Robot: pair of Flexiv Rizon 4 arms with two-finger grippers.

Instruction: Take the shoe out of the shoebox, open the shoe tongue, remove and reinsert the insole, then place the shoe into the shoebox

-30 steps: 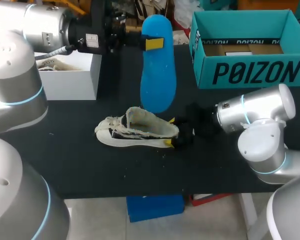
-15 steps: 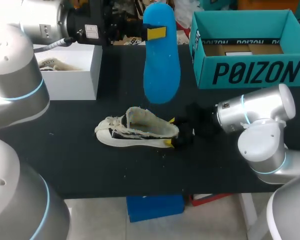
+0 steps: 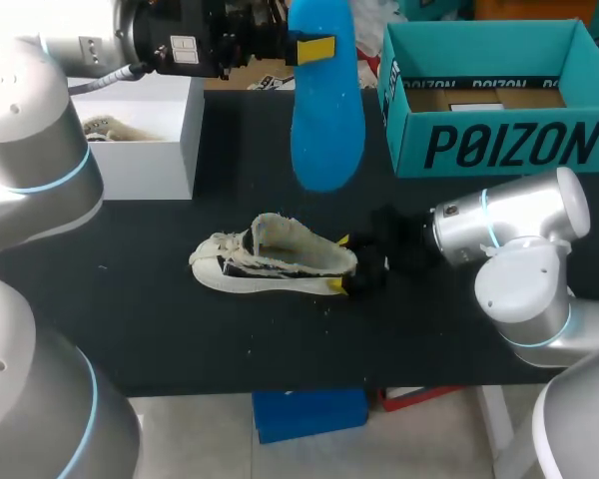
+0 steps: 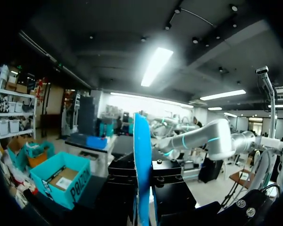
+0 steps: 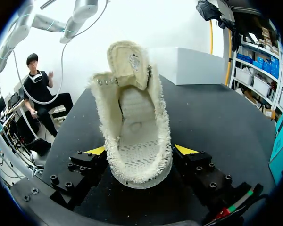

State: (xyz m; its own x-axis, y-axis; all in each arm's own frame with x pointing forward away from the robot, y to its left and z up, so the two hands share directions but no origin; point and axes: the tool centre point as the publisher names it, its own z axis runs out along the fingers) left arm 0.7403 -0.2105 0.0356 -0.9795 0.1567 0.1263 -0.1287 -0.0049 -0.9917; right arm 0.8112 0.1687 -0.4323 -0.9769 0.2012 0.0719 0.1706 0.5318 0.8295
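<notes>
Holding the blue insole (image 3: 326, 110) by its upper end at the frame's top centre, my left gripper (image 3: 314, 48) is clenched on it, so I judge removal done and reinsertion next. The cream shoe (image 3: 275, 261) lies at centre frame, tongue folded open, its heel clamped by my right gripper (image 3: 339, 263). The insole must come down toe-first into that opening. The teal shoebox (image 3: 499, 145), upper right, carries large dark lettering on its front wall.

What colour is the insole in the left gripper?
Bright blue; the insole shows best in the head view.
</notes>
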